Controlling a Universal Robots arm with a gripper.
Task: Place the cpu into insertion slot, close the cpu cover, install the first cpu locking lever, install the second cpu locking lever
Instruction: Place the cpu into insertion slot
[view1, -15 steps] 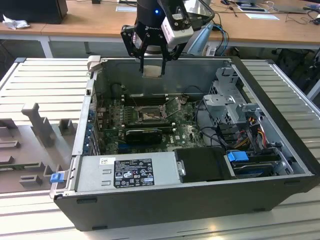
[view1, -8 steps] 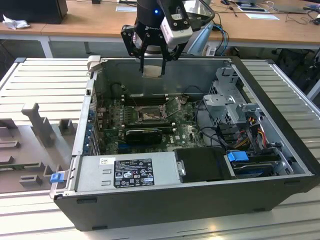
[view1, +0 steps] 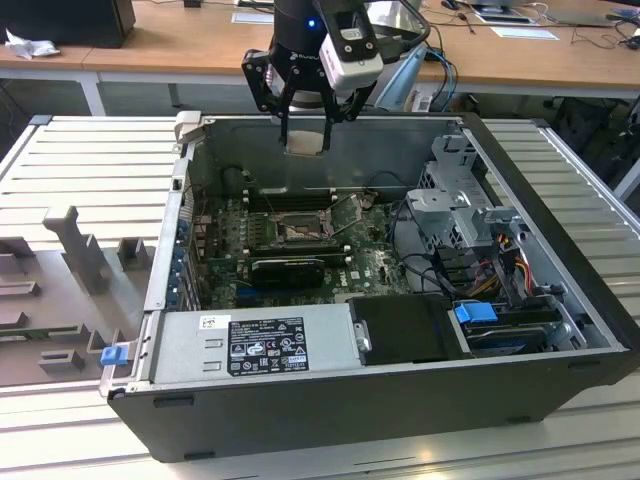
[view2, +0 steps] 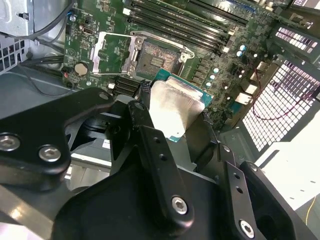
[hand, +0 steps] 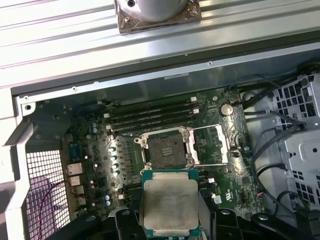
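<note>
One gripper (view1: 303, 132), fingers clamped on one cpu (hand: 170, 205); silvery top shows in both wrist views. Cpu held in air over open case (view1: 400, 410), near its far wall in exterior view, well apart from motherboard (hand: 82, 142). One insertion slot (hand: 165, 148) mid-motherboard, contact field exposed. One cpu cover (hand: 212, 145) swung open, just beside slot. One coin cell (hand: 226, 108) near board edge. Case lies on ribbed metal table (view1: 90, 160); wooden desk (view1: 180, 45) behind.

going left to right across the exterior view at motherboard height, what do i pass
grey upright fixture block → insertion slot → metal drive cage. The cpu, clamped in the jaws of the gripper, hangs above the slot at about the same place across, so it is left out of the order.
</note>
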